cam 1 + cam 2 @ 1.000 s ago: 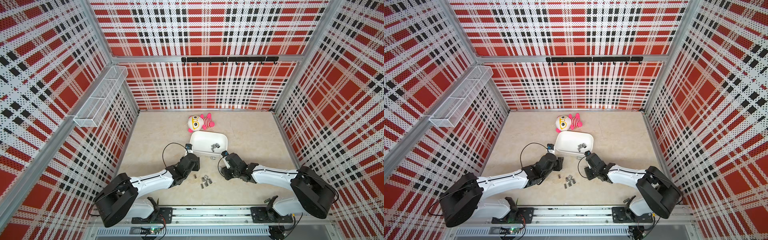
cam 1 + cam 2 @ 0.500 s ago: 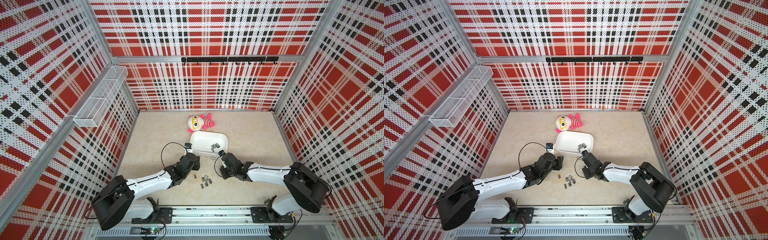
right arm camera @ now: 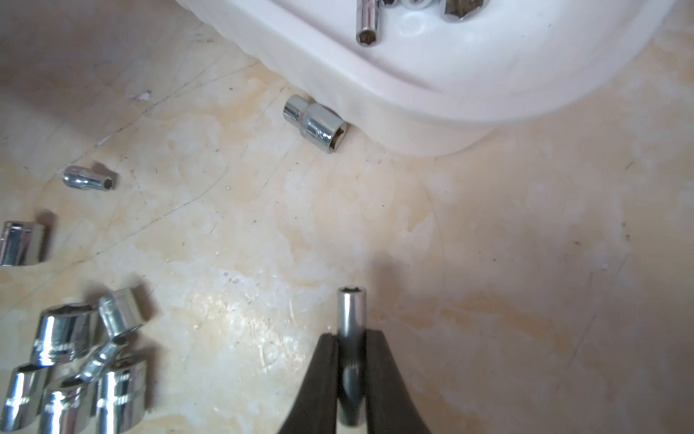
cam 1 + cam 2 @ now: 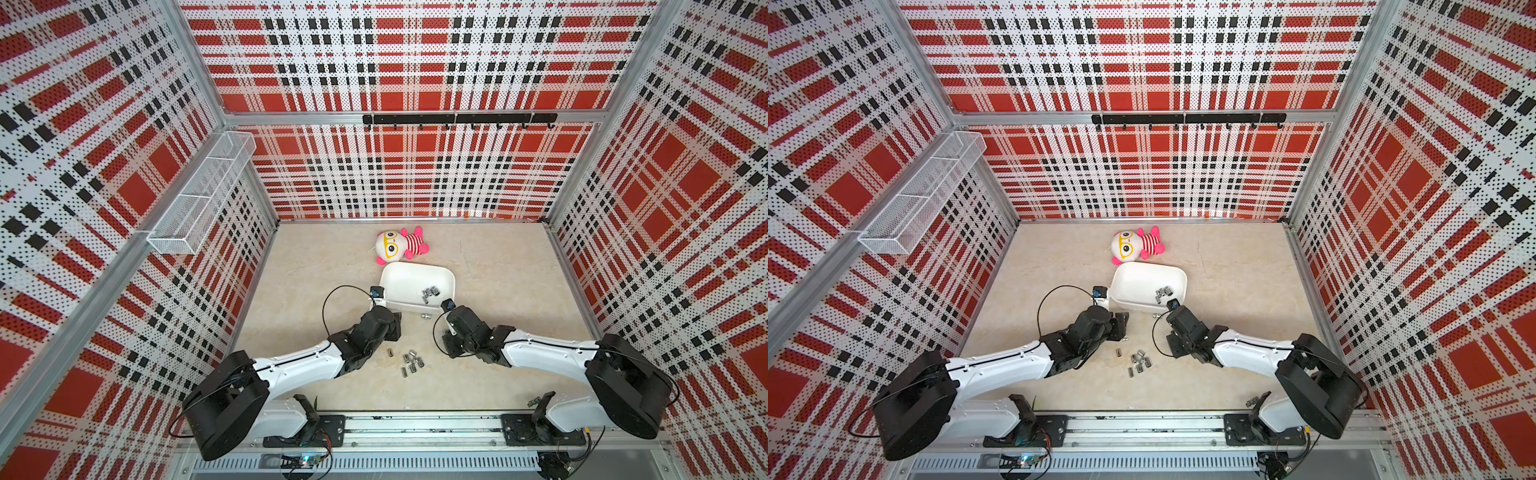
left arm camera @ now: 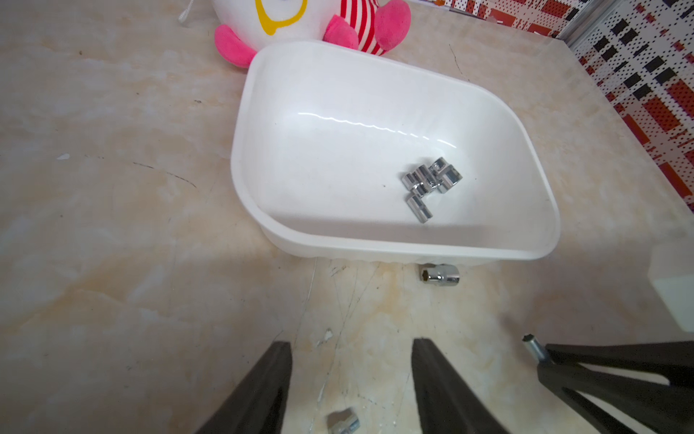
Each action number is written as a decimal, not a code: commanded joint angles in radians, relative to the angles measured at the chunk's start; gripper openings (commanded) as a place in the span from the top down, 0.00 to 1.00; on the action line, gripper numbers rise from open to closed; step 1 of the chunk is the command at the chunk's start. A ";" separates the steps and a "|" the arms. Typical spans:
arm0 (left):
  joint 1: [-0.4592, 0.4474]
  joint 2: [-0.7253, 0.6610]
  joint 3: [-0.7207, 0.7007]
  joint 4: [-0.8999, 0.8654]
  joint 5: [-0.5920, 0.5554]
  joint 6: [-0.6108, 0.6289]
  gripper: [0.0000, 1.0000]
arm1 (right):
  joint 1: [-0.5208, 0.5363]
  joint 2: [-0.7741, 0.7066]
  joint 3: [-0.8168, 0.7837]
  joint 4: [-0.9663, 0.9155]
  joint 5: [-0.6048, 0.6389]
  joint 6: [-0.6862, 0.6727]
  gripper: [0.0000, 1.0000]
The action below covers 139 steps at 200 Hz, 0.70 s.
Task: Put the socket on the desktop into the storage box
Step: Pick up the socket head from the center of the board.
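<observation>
My right gripper [image 3: 351, 338] is shut on a slim chrome socket [image 3: 351, 312], held just above the beige desktop [image 4: 498, 291] in front of the white storage box [image 4: 417, 274]. In the left wrist view the same held socket [image 5: 535, 347] pokes out of the right fingers. Several sockets [image 5: 430, 180] lie inside the box. One stubby socket [image 3: 315, 122] lies on the desktop against the box's front wall. A pile of sockets [image 4: 411, 361] sits between the arms. My left gripper [image 5: 351, 345] hovers open over the desktop, with a loose socket [image 5: 342, 422] below it.
A pink and white plush doll [image 4: 399, 245] lies just behind the box. A white wire-mesh basket [image 4: 199, 195] hangs on the left wall and a black hook rail [image 4: 457, 119] on the back wall. Aluminium rails edge the desktop.
My right gripper has closed on the slim socket. The left arm and its open gripper have stayed where they were.
</observation>
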 commanded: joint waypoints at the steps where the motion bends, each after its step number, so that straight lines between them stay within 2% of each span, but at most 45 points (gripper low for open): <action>1: -0.020 -0.021 -0.027 0.039 0.010 -0.025 0.44 | 0.007 -0.032 0.026 -0.030 0.037 0.009 0.92; 31: -0.056 -0.034 -0.025 0.026 -0.030 -0.030 0.46 | -0.010 -0.054 0.101 -0.075 0.047 -0.008 0.92; 62: -0.121 -0.078 -0.030 0.019 -0.092 -0.043 0.46 | -0.054 -0.016 0.238 -0.106 -0.013 -0.031 0.93; 91: -0.133 -0.083 -0.035 -0.002 -0.148 -0.029 0.46 | -0.127 0.109 0.394 -0.131 -0.068 -0.049 0.93; 139: -0.138 -0.020 -0.014 -0.015 -0.117 0.013 0.45 | -0.195 0.381 0.622 -0.183 -0.062 -0.068 0.91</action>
